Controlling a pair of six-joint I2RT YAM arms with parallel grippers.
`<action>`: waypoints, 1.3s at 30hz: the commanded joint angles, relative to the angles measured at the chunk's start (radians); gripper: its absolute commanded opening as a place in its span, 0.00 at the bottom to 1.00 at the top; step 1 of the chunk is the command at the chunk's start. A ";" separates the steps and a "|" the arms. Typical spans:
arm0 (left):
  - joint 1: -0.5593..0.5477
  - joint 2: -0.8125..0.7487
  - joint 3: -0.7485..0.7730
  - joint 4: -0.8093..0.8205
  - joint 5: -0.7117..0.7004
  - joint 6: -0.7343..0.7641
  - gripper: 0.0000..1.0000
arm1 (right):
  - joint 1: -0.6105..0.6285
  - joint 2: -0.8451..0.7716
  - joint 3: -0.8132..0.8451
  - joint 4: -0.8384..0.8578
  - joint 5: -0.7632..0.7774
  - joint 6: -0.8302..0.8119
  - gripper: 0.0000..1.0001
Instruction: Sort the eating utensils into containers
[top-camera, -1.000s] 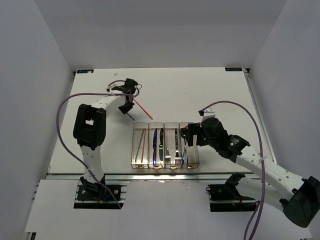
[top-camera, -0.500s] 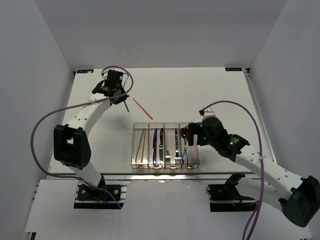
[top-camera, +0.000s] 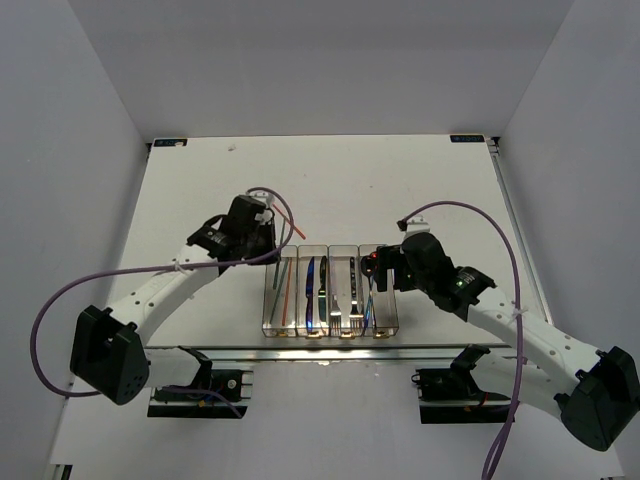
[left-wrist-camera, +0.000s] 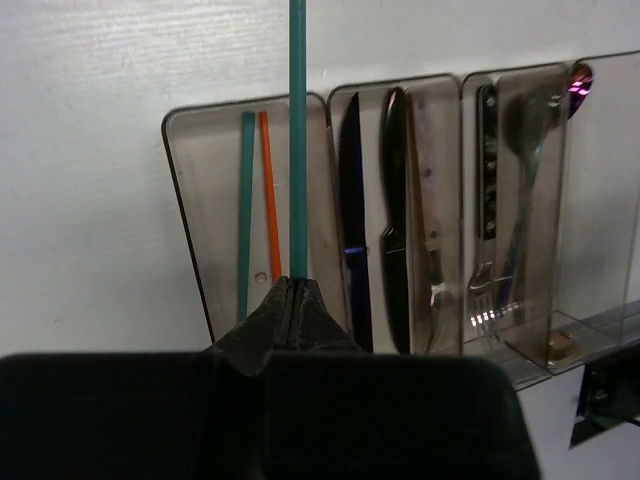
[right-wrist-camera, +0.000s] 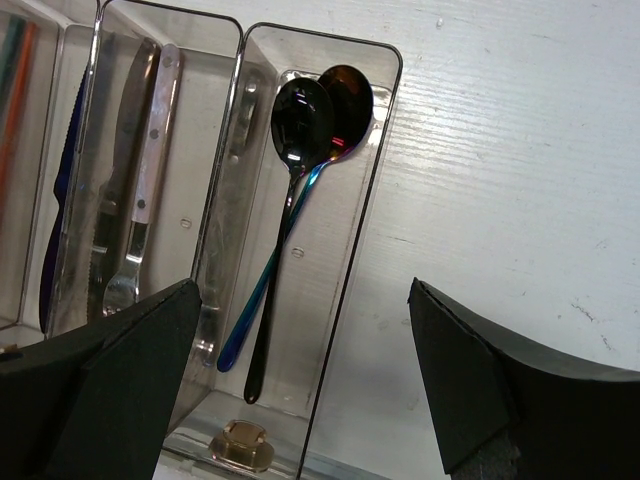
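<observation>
1. Worktop (top-camera: 400, 180): white, walled on L, R and far sides. Bin row (top-camera: 330, 247) = 4 clear bins joined side by side, mid-width, close to near edge. Wide white stretch runs from its far rim to the far edge.
2. L gripper (left-wrist-camera: 295, 287): clenched partway along held green chopstick (left-wrist-camera: 297, 140). Stick runs straight out from the tips, crosses far rim of leftmost bin in wrist view and exits at top of frame. Far tip not seen; contact w/ bin: cannot tell.
3. Top view: L gripper sits by far-left corner of bin row. L elbow hangs out past near-left corner of worktop.
4. Leftmost bin: second green chopstick (left-wrist-camera: 245, 210) + orange-red chopstick (left-wrist-camera: 270, 195), lengthwise, just beside each other.
5. Bin 2: dark-blue knife (left-wrist-camera: 352, 220), black knife (left-wrist-camera: 395, 200). Bin 3: two forks, tines toward near edge.
6. Rightmost bin: dark spoon (right-wrist-camera: 300, 120) + red-bowled spoon (right-wrist-camera: 350, 95), bowls at far end, handles crossed.
7. R gripper (right-wrist-camera: 302, 300): released, jaws wide, nothing between. Hovers above rightmost bin; white worktop shows to its right.
</observation>
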 joint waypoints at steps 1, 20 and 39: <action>-0.019 -0.059 -0.098 0.031 -0.003 -0.018 0.00 | -0.004 -0.004 0.013 0.012 -0.017 -0.013 0.89; -0.150 -0.120 -0.212 0.001 -0.159 -0.129 0.42 | -0.004 0.043 0.025 0.034 -0.035 -0.003 0.89; -0.006 0.563 0.783 -0.361 -0.650 -0.458 0.97 | -0.050 0.078 0.072 0.037 -0.040 0.017 0.89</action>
